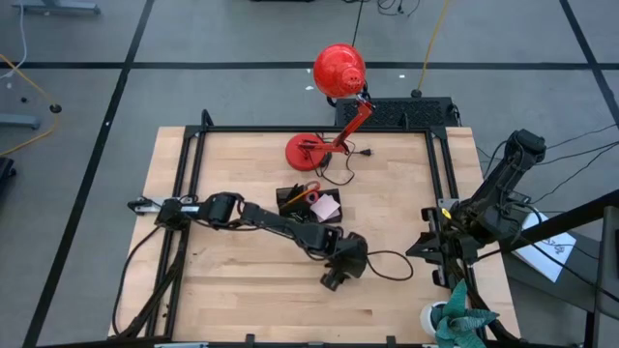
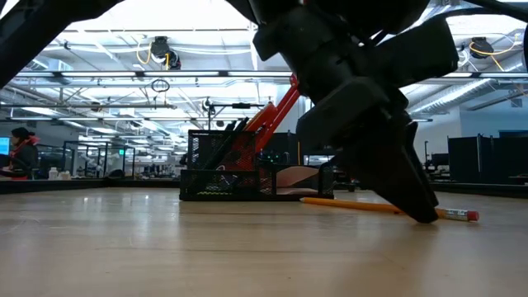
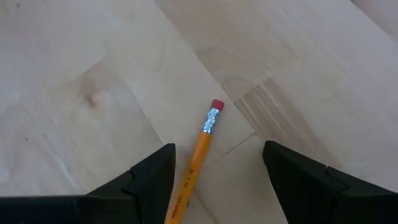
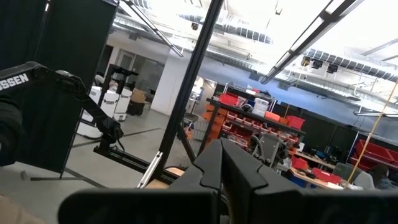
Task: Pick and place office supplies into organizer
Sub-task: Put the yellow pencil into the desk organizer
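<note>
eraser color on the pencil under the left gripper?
Pinkish-red eraser, above a silver ferrule; clearest in the left wrist view.

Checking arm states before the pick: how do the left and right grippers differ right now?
The left gripper is open, fingers either side of the orange wooden pencil lying on the table; the right gripper is shut on nothing. The left reaches out mid-table; the right waits at the table's right edge. Both are dark two-finger grippers.

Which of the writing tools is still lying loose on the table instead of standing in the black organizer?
The orange pencil with the pink eraser: it lies flat on the wooden table between the open left gripper's fingers, while the others stand in the black mesh organizer.
</note>
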Controlling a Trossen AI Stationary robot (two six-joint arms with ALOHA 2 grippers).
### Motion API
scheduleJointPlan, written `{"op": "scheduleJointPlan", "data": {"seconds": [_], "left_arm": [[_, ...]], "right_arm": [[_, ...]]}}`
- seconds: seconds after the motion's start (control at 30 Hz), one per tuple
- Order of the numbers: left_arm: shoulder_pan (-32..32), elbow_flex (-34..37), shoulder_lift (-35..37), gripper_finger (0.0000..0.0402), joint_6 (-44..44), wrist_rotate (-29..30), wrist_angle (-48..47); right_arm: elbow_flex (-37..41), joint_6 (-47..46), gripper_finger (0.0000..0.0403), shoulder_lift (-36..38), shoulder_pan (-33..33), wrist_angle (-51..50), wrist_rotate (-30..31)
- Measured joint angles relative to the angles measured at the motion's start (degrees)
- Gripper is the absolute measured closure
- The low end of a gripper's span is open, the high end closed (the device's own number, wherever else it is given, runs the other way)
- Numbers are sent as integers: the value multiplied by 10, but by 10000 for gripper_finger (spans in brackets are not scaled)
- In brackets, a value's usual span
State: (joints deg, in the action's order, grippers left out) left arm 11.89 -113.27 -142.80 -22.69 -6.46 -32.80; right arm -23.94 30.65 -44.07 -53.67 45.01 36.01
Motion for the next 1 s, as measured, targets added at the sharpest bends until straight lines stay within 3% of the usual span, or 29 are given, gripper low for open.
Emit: {"op": "scheduleJointPlan", "data": {"seconds": [0.17, 0.4, 0.53, 1.0], "left_arm": [[-10, 0, 0, 170, -48, -7, 1], [-30, 1, 0, 249, -42, -51, -13], [-36, 0, 0, 282, -46, -46, -41], [-40, 19, -1, 296, -110, -24, -48]], "right_arm": [[0, 0, 403, 0, 0, -3, 1], [0, 0, 403, 0, 0, -8, 2], [0, 0, 403, 0, 0, -8, 2], [0, -2, 403, -4, 1, -7, 2]]}}
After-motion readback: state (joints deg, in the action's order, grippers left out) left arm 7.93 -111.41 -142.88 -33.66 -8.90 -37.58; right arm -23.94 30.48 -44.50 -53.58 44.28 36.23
